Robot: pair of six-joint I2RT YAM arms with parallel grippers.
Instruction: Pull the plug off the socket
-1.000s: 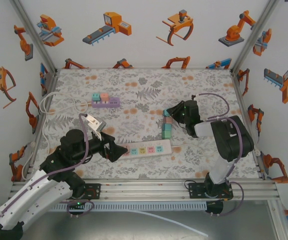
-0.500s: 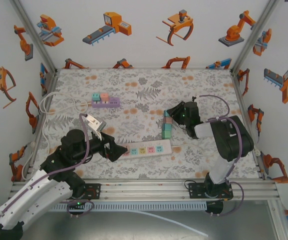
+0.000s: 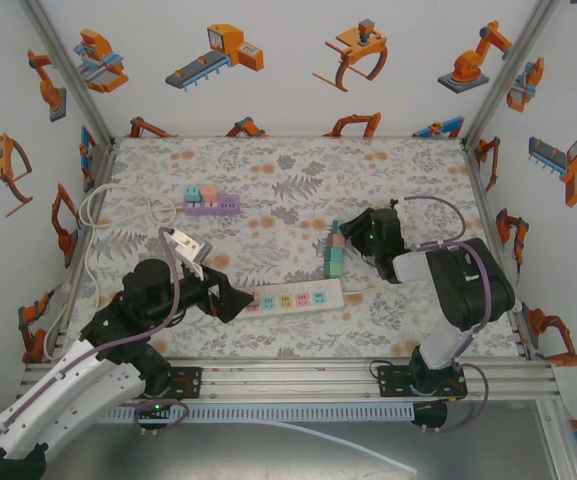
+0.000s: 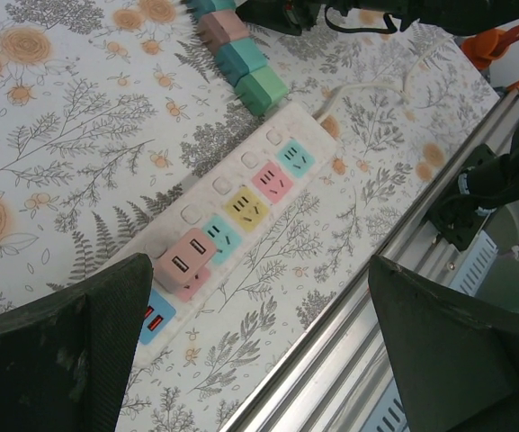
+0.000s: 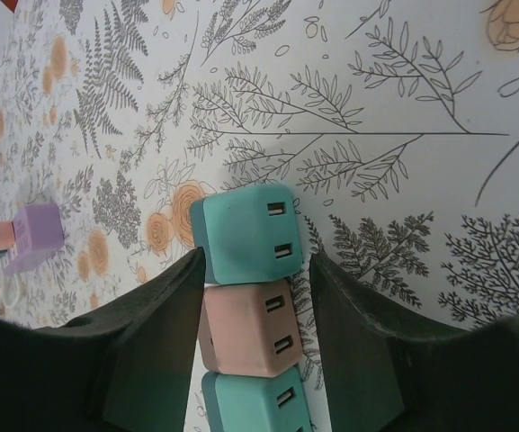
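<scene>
White power strip (image 3: 293, 297) with pastel sockets, lying flat, pink cube plug (image 4: 187, 258) seated near its left end

Pink plug (image 4: 187, 259), white power strip (image 3: 293, 298), grey-and-orange floral table cover (image 3: 268, 190).

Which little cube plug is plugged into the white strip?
The pink cube plug on the white power strip; the row of cubes beside it lies unplugged.
</scene>
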